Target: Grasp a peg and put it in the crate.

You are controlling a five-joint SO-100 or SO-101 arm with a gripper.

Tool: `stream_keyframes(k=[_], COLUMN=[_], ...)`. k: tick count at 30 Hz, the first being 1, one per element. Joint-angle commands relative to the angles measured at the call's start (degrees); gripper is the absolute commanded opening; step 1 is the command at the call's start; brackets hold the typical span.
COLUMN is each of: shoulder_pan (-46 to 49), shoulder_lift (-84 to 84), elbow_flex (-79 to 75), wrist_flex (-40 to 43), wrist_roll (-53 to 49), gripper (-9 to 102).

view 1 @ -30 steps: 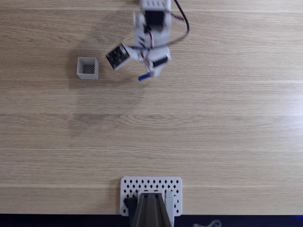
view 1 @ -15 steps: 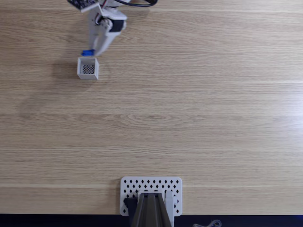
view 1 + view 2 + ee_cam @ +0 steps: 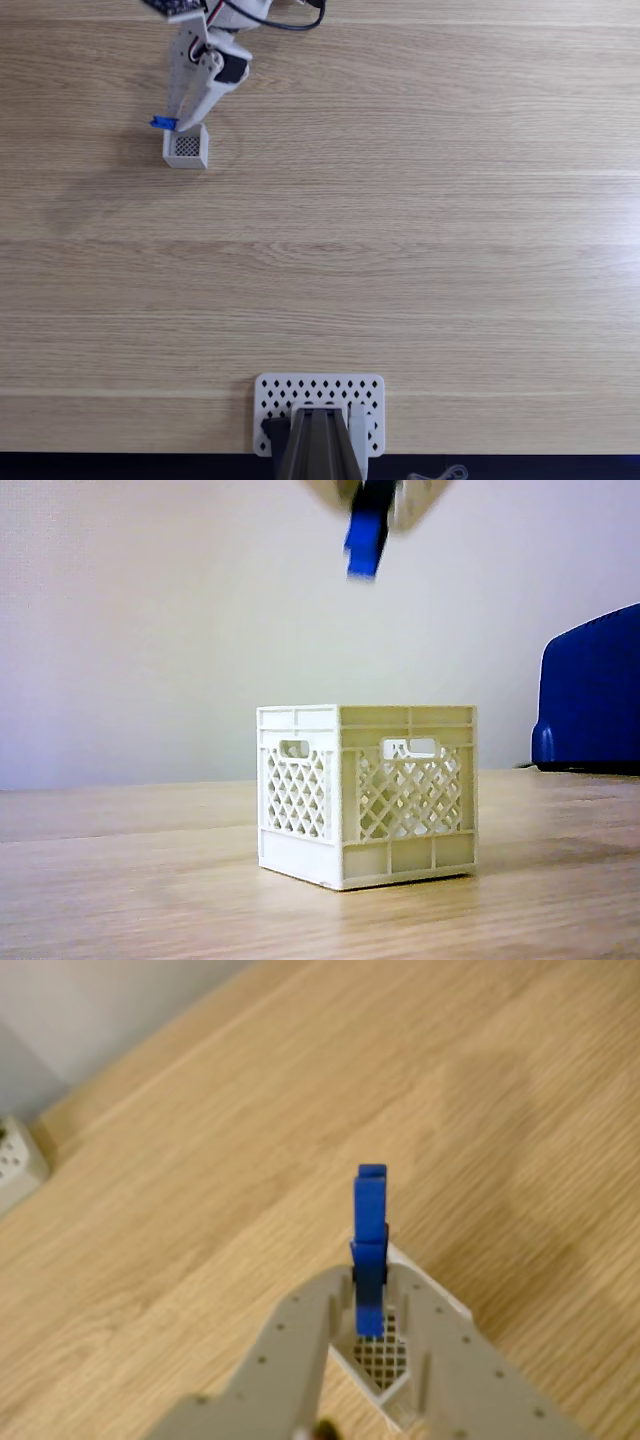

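The white crate (image 3: 186, 148) stands on the wooden table at the upper left of the fixed view. My gripper (image 3: 181, 121) hangs just above its far edge, shut on the blue peg (image 3: 163, 123), whose end sticks out to the left. In the other view the peg (image 3: 366, 535) hangs tilted in the air well above the crate (image 3: 365, 795), held by the blurred gripper (image 3: 375, 495) at the top edge. Seen from the wrist, the peg (image 3: 369, 1230) stands pinched between the gripper (image 3: 370, 1295) fingers, with the crate (image 3: 445, 1305) and its mesh bottom right below.
A white perforated plate (image 3: 320, 392) with a dark mount (image 3: 318, 450) sits at the table's front edge. A dark blue object (image 3: 595, 695) stands at the right in the other view. A white perforated piece (image 3: 15, 1160) shows at the wrist view's left edge.
My arm has swung left from the table's top middle to over the crate, carrying the peg. In the last half second the peg shifted slightly left and nearer the crate.
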Motion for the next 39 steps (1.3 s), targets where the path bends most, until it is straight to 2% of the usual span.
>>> stream_keyframes(k=[1,9,16,18,21,25,26,29,32,35,39], shoulder_pan=[0.62,0.70,0.70,0.79,0.79,0.70,0.70,0.62,-1.49,-5.45,-11.78], shoulder_lift=[-2.29,-4.92,-4.75,-4.57,-4.48,-4.13,-3.52,0.26,6.86,14.77,25.93], elbow_flex=[-3.34,-5.62,-5.54,-5.54,-5.54,-5.45,-5.45,-4.66,-1.58,1.93,4.48], wrist_flex=[-3.25,-2.64,-2.64,-2.64,-2.72,-2.55,-2.55,-2.46,-2.37,-0.62,5.80], wrist_roll=[-0.53,-0.44,-0.44,-0.44,-0.44,-0.35,-0.35,-0.18,1.49,8.61,22.32], gripper=[-1,3,28,30,22,-2,-4,2,-1,-1,-1])
